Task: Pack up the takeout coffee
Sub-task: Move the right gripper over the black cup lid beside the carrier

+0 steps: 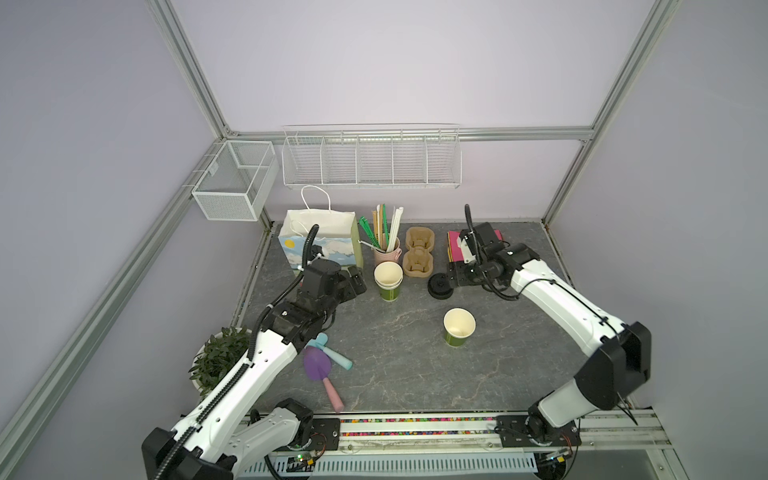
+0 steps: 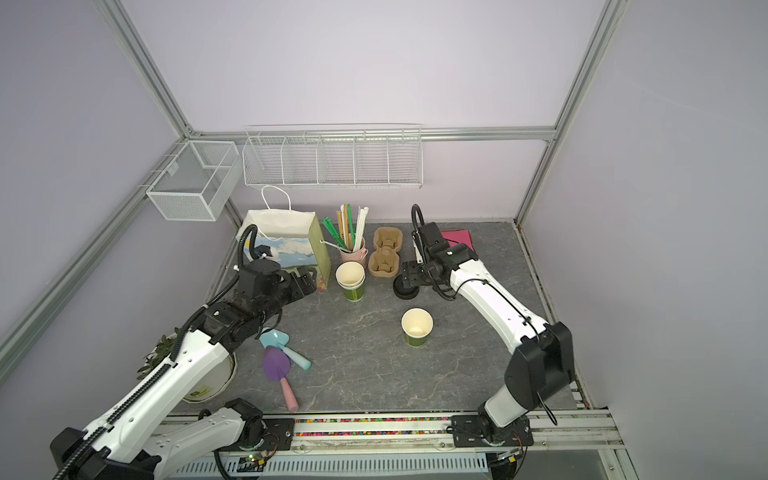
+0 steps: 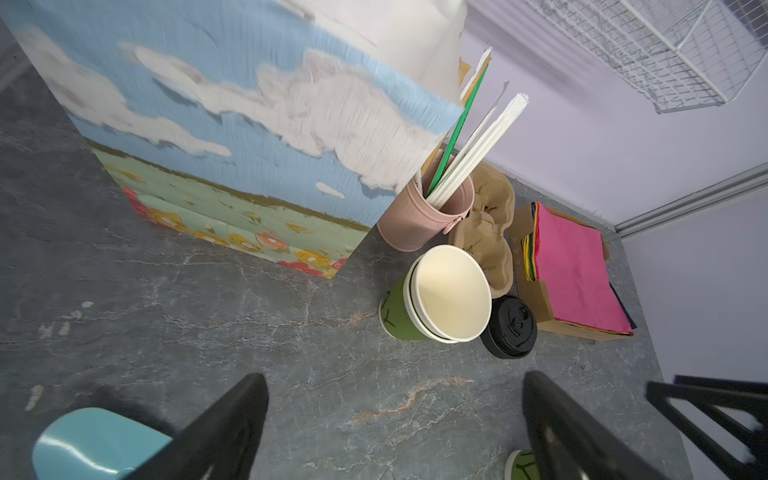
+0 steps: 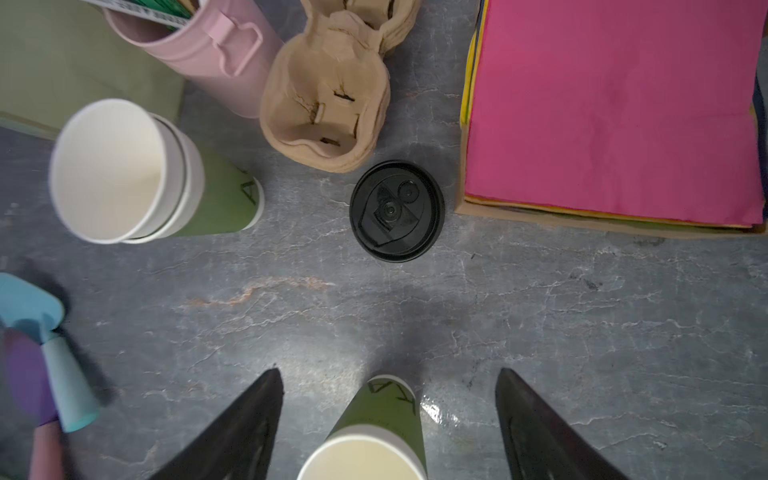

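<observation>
The lidless green cup (image 1: 459,328) stands upright, well apart from the black lid (image 1: 439,286). The right gripper (image 1: 454,276) hangs just beside that lid, jaws spread, holding nothing. The left gripper (image 3: 395,378), farther from the lid, is spread wide and empty too.

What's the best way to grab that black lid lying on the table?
Grip the black lid across its round rim, coming straight down from above. It lies flat, top side up, so opposite rim edges are open to pinch; the cup carrier crowds one side, probably making a sideways approach awkward.
</observation>
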